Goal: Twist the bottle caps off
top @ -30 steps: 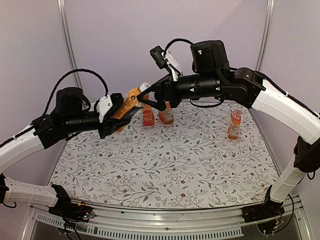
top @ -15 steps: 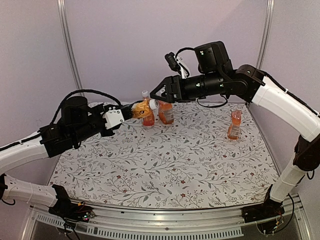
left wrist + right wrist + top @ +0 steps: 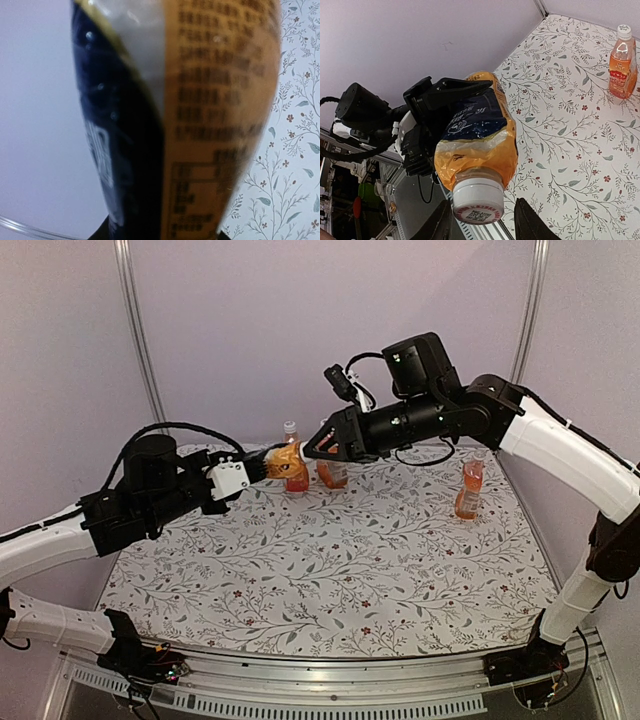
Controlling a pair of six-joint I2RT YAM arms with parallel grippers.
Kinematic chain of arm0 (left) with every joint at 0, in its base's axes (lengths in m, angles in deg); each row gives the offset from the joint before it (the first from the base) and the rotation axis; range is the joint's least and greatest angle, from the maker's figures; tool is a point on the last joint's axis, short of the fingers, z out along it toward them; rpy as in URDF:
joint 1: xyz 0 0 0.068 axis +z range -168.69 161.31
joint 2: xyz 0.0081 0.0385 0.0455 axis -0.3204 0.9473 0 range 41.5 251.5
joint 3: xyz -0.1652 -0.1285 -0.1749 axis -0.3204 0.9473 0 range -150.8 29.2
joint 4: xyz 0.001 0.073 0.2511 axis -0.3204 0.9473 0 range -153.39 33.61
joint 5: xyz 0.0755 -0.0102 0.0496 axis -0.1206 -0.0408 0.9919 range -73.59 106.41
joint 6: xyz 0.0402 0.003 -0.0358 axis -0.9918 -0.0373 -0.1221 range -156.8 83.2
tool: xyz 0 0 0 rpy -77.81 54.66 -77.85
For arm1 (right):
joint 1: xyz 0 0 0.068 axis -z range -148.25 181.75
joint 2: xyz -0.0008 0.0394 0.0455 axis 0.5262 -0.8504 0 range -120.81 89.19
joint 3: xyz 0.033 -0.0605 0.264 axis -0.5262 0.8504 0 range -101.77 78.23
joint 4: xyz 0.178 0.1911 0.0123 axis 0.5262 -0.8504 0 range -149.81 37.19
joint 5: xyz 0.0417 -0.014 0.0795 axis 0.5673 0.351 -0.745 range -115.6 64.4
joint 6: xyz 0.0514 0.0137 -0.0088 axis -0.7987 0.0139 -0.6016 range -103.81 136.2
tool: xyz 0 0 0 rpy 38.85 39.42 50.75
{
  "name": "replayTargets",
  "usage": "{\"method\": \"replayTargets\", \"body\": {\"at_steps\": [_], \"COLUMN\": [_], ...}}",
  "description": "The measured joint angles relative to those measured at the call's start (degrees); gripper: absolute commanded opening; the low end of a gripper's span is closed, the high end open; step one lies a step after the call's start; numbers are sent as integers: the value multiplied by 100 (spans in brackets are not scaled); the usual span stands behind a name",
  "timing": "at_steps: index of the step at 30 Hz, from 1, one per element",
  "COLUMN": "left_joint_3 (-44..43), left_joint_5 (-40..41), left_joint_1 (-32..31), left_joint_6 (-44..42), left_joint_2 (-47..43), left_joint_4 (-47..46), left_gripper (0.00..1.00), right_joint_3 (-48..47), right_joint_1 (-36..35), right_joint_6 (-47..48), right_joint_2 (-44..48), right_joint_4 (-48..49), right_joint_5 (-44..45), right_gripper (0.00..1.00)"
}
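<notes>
My left gripper (image 3: pixel 262 465) is shut on a bottle in an orange and dark-blue wrapper and holds it level above the back of the table, cap toward the right arm. This bottle (image 3: pixel 215 100) fills the left wrist view. Its white bottle cap (image 3: pixel 477 200) lies between the fingers of my right gripper (image 3: pixel 482 220). The left finger is up against the cap's side and the right finger (image 3: pixel 527 220) stands a little off it, so these jaws are open around the cap. From above, the right gripper (image 3: pixel 312 447) meets the bottle's neck end.
Three more capped orange bottles stand on the floral tablecloth (image 3: pixel 330 560): one at the back (image 3: pixel 290 432), one behind the right gripper (image 3: pixel 334 473), one at the right (image 3: pixel 468 490). A standing bottle (image 3: pixel 622 62) also shows in the right wrist view. Grey walls close in the back and sides.
The left arm swung the bottle down to level. The right gripper came down onto the cap end and its jaws narrowed from wide open to close round the cap.
</notes>
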Motion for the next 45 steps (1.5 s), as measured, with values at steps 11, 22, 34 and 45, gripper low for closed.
{"method": "replayTargets", "body": {"at_steps": [11, 22, 34, 45], "left_joint_3": [4, -898, -1484, -1414], "left_joint_5": [-26, -1727, -4734, -4918], "left_joint_1": [-26, -4, -63, 33], "left_joint_6": [9, 1578, 2658, 2743], "left_joint_2": [2, 0, 13, 4], "left_joint_4": [15, 2258, 3928, 3930], "left_gripper": [26, 26, 26, 25], "right_joint_3": [0, 0, -678, -702], "right_joint_1": [7, -254, -1366, -1541], "right_joint_6": [79, 1405, 5357, 6798], "right_joint_2": [0, 219, 437, 437], "right_joint_4": [-44, -376, -1495, -1561], "right_joint_5": [-127, -448, 94, 481], "right_gripper": [0, 0, 0, 75]}}
